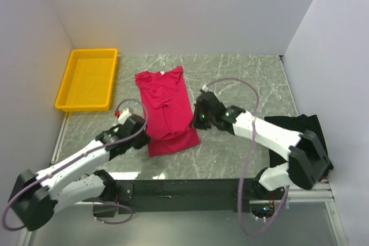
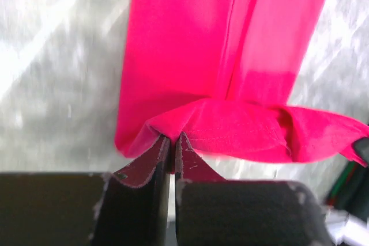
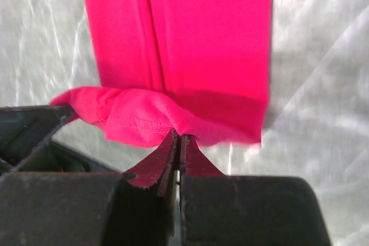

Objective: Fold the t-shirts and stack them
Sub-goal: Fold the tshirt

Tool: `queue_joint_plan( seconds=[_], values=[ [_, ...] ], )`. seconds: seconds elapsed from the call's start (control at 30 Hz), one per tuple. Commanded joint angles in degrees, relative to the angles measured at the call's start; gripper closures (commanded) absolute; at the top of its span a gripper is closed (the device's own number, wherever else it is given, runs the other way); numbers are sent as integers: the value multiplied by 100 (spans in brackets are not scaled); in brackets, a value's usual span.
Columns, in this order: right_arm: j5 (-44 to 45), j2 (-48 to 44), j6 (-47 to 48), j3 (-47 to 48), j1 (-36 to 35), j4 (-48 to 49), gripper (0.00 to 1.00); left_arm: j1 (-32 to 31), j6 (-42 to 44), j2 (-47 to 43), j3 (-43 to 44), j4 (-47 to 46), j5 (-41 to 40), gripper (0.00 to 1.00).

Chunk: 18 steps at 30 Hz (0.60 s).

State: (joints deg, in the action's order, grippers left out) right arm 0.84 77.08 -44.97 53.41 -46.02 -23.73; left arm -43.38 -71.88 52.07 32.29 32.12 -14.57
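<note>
The crimson-pink t-shirt (image 1: pixel 165 108) lies lengthwise in the middle of the table, folded into a narrow strip, collar at the far end. Its near hem is lifted off the table. My left gripper (image 1: pixel 147 137) is shut on the hem's left corner, seen in the left wrist view (image 2: pixel 173 137). My right gripper (image 1: pixel 196 124) is shut on the hem's right corner, seen in the right wrist view (image 3: pixel 177 135). The hem (image 2: pixel 242 131) sags between the two grippers. The black t-shirt (image 1: pixel 300 128) lies folded flat at the right edge, partly under my right arm.
A yellow plastic tray (image 1: pixel 87 79) sits at the far left, nothing in it. White walls close in the table on the left, back and right. The black arm mount runs along the near edge (image 1: pixel 184 191).
</note>
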Motion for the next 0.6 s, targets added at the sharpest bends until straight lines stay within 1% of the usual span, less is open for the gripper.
queue_joint_plan(
  seconds=[0.0,0.03,0.07,0.13,0.2,0.23,0.33,0.43,0.57],
  values=[
    [-216,719,497,810,460,158,100,679,1131,600,461,-1196,506,99],
    [-294,1095,542,994,549,140,100,977,1263,985,540,-1330,595,99],
    [-339,1273,568,1301,629,149,100,1111,1307,1180,706,-1435,665,99],
    [-435,1755,630,1575,874,201,100,1339,1439,1732,909,-1673,771,99],
    [-497,2073,674,1970,1024,219,100,1629,1466,2060,1164,-1805,832,99],
    [-549,2379,700,2102,1155,219,100,1787,1466,2313,1235,-1840,859,99],
    [-787,2898,753,2551,1314,202,100,2034,1396,2753,1437,-2033,1026,99],
    [-963,3181,788,2876,1464,210,100,2122,1396,3149,1701,-1973,1044,99],
    [-1060,3383,832,3192,1535,193,100,2167,1378,3353,1789,-2017,1096,99]
  ],
)
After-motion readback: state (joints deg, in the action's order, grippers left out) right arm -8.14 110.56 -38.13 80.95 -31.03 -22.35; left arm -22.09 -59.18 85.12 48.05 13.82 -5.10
